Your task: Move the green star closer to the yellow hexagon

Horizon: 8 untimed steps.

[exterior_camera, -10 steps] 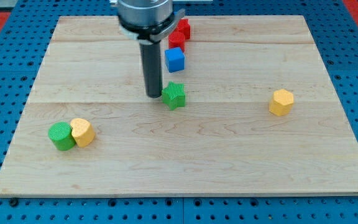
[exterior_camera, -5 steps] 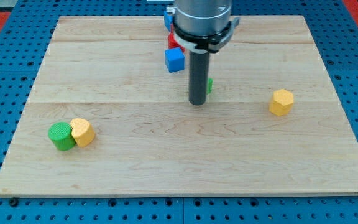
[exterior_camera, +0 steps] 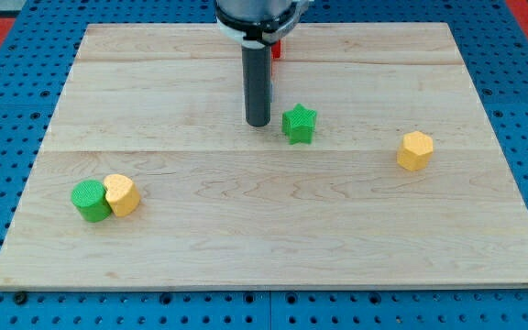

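Note:
The green star (exterior_camera: 299,124) lies near the middle of the wooden board (exterior_camera: 273,229). The yellow hexagon (exterior_camera: 415,150) sits well to its right, slightly lower in the view. My tip (exterior_camera: 258,123) rests on the board just left of the green star, a small gap apart from it. The rod rises straight up to the view's top.
A green cylinder (exterior_camera: 89,200) and a yellow block (exterior_camera: 121,194) touch each other at the lower left. A red block (exterior_camera: 276,48) peeks out behind the rod near the top; other blocks there are hidden by the arm.
The green star has shifted right, toward the yellow hexagon. My tip swept right and has come back left. The blue cube is now hidden behind the rod.

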{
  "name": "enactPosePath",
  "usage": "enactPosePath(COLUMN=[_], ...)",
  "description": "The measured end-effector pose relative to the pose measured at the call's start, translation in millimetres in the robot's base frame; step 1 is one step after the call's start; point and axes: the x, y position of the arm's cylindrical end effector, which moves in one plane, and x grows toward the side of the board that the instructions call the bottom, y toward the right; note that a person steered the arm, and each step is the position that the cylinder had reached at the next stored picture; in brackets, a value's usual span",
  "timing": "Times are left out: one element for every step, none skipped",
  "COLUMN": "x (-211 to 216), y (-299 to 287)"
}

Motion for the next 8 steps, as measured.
enactPosePath(x=[-2,0,0,15,17,17,17,17], y=[0,-1,0,1,19,78,136,152])
